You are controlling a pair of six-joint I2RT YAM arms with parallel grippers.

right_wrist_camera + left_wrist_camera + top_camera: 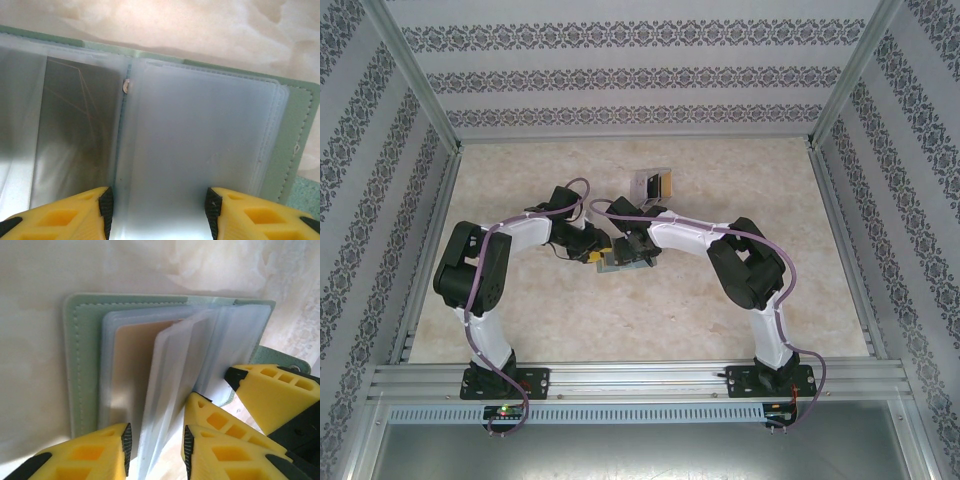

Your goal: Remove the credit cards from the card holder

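The card holder [295, 130] lies open on the pale marbled desk [200, 25], its grey-green cover showing as a stitched border along its top and right edges around clear plastic sleeves. Left of the card holder's spine, where a small rivet [127, 86] sits, a dark grey card [75, 130] fills one sleeve. At the card holder's lower edge the right gripper [157, 202] has its yellow fingers [60, 217] spread wide over the empty-looking sleeve [200, 140] right of the spine
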